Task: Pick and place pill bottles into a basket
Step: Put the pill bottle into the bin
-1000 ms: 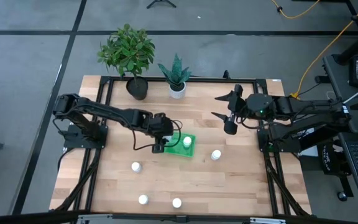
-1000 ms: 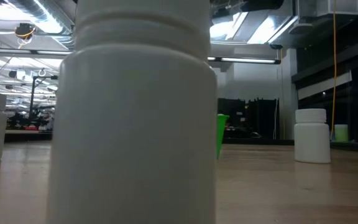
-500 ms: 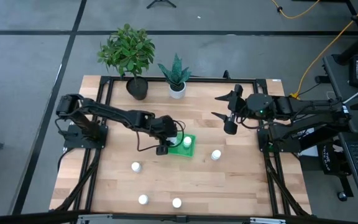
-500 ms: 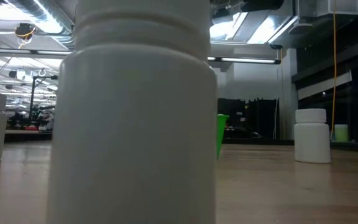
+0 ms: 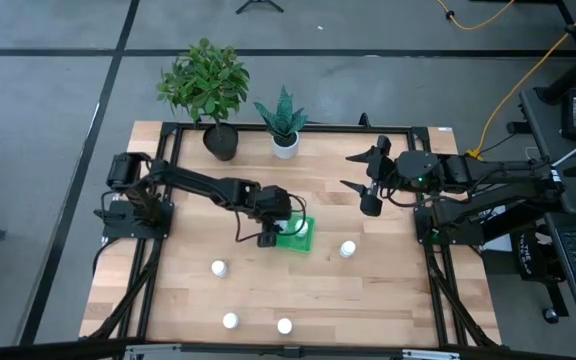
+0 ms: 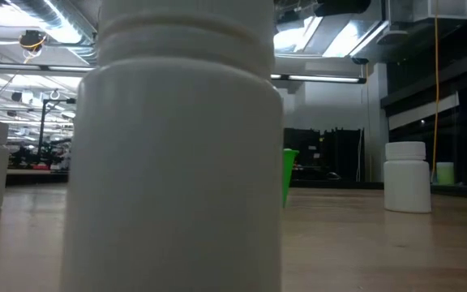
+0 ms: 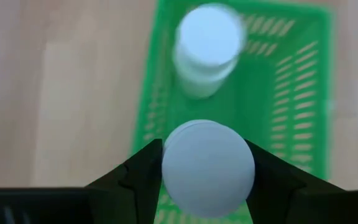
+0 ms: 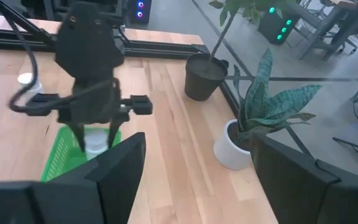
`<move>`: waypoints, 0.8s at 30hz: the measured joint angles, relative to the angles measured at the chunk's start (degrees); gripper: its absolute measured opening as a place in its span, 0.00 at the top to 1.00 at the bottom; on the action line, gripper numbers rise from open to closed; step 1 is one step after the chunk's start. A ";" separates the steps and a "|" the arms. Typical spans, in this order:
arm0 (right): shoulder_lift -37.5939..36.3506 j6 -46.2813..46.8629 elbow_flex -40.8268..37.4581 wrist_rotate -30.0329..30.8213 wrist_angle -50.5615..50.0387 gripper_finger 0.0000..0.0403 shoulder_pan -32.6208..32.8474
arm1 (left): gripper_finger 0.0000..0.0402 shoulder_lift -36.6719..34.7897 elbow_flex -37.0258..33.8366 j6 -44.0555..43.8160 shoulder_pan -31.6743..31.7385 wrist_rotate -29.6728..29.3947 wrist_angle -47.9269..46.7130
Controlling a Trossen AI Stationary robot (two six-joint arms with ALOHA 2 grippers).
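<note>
L end effector (image 7: 207, 171): clamped on pill bottle (image 7: 207, 169), over basket (image 7: 291, 106) edge
Tip: lower beside the seated bottle (image 7: 208, 51), then release
R end effector (image 5: 364, 183): wide, idle

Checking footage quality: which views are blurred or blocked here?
Low view: a near bottle fills most of the picture, out of focus. Left wrist view: the basket and the bottle standing in it are smeared. High view: sharp, evenly lit.
</note>
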 joint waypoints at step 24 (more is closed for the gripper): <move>0.00 0.79 0.00 -0.02 -1.07 0.28 0.00 | 0.31 -0.02 0.00 0.30 2.26 1.36 -2.42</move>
